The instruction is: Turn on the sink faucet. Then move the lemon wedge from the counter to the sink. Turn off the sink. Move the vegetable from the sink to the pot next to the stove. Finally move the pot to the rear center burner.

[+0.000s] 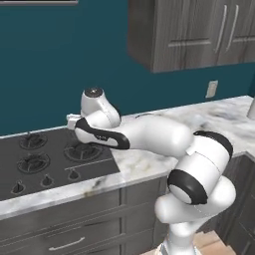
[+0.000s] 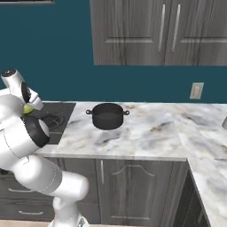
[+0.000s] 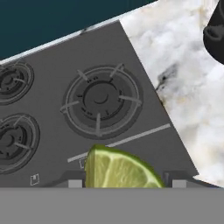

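Glossy wedge over the matte black stove (image 3: pixel 65 109)

The hand (image 3: pixel 124 181) pinches the lemon wedge (image 3: pixel 120 170) (pulpy, yellow-green); round dark pot (image 2: pixel 107 115) sits on the veined marble desk (image 2: pixel 146 133).

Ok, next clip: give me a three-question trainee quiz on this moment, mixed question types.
1. True or false: the pot stands on a burner of the stove.
2. What does the gripper hold? A) a dish brush B) the lemon wedge C) nothing
3. In the hand view, what lies directly beneath the wedge: the counter or the stove?

Key:
1. False: it stands on the marble counter, to the right of the stove in the right base view.
2. B: the wedge sits between the fingertips.
3. The stove, near its right-hand burner.
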